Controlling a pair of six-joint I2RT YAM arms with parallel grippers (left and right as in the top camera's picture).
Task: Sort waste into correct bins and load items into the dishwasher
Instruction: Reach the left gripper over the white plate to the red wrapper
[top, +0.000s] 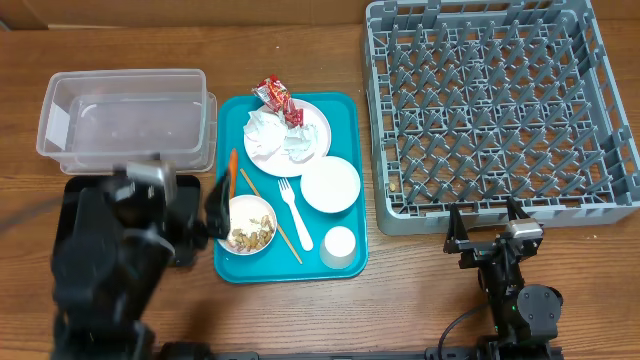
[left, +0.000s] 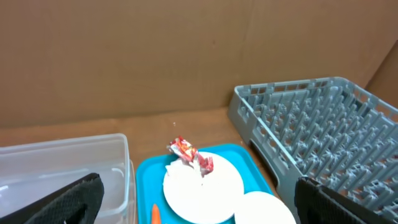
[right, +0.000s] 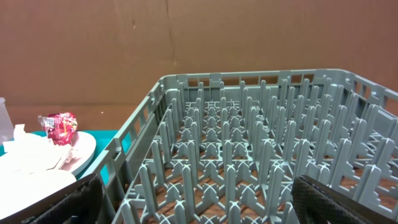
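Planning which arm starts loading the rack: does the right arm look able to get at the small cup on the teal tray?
Probably yes. The small cup stands at the teal tray's corner nearest the open right gripper, with only bare table between them.

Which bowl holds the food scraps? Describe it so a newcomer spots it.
Find the teal tray mid-table, between the clear tub and the grey dish rack. In its left corner on the robot's side sits a white bowl. Unlike the empty bowl and cup to its right, it holds beige scraps.
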